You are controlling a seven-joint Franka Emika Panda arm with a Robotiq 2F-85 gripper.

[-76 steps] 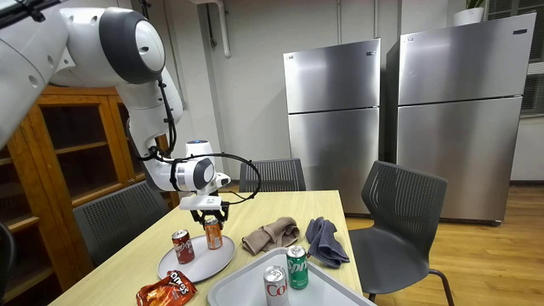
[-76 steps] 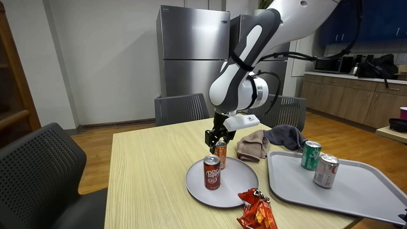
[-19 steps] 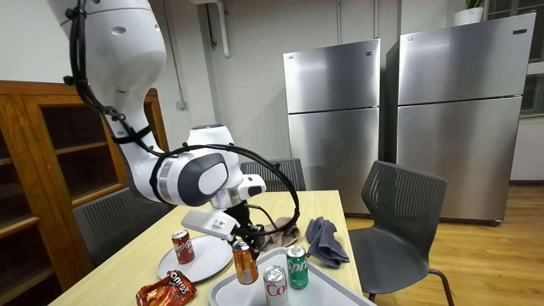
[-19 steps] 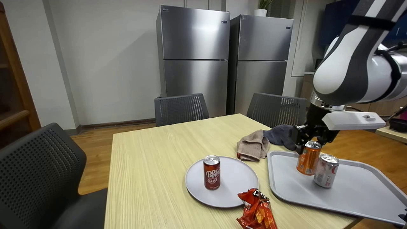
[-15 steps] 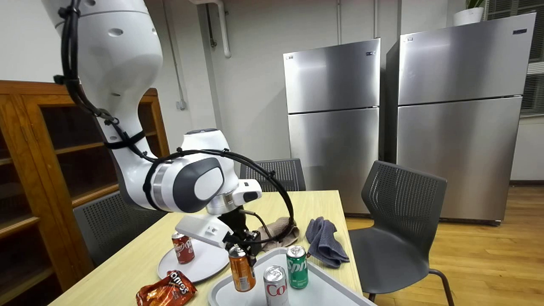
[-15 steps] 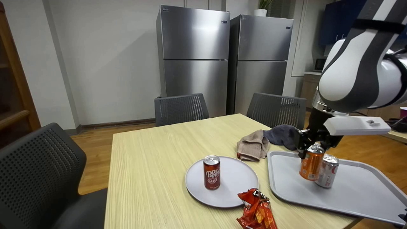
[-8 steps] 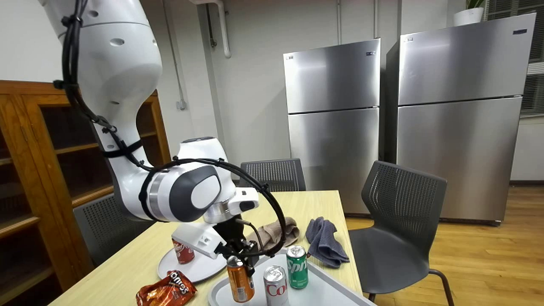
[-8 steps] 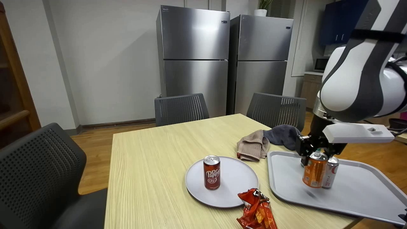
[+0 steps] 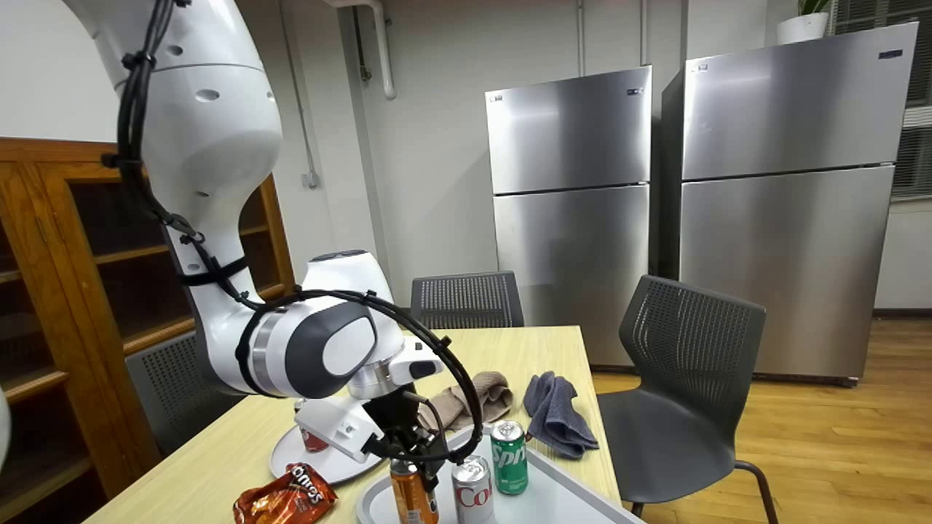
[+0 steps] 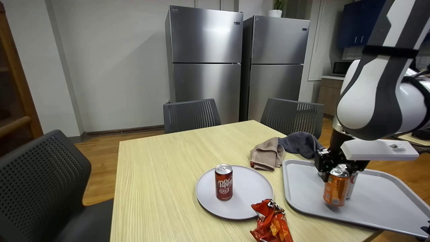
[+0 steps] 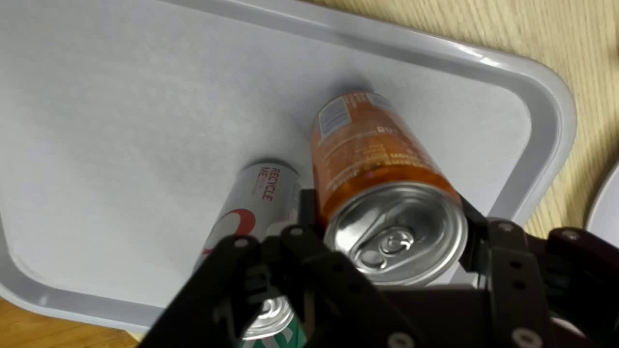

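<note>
A pale wood table (image 10: 161, 168) spans the room in front of two stainless-steel refrigerators (image 9: 571, 160), and a gray serving tray (image 11: 121, 121) juts past its edge in an exterior view.

We see the gripper (image 11: 389, 215) with its fingers drawn in to the width of an orange soda can (image 11: 362, 150), pinching it near the lid. In the wrist view, one fingertip bears on it at nine o'clock, the other at three. From the lid, the can's long axis runs toward eleven o'clock, its base over the tray near a rounded corner. We cannot be sure whether that base touches the tray floor; in an exterior view the can looks close to upright.

The tightest side, as we judge it, is between eight and nine o'clock: a silver Diet Coke can (image 11: 263, 198) stands just beside, with one finger in the narrow gap. A Sprite can (image 9: 509, 469) stands toward seven. The tray's raised rim runs near at twelve and curves round at two, while its broad floor spreads toward ten. Just past three, beyond the rim, a round gray plate (image 10: 248, 188) bears a Dr Pepper can (image 10: 224, 183).
</note>
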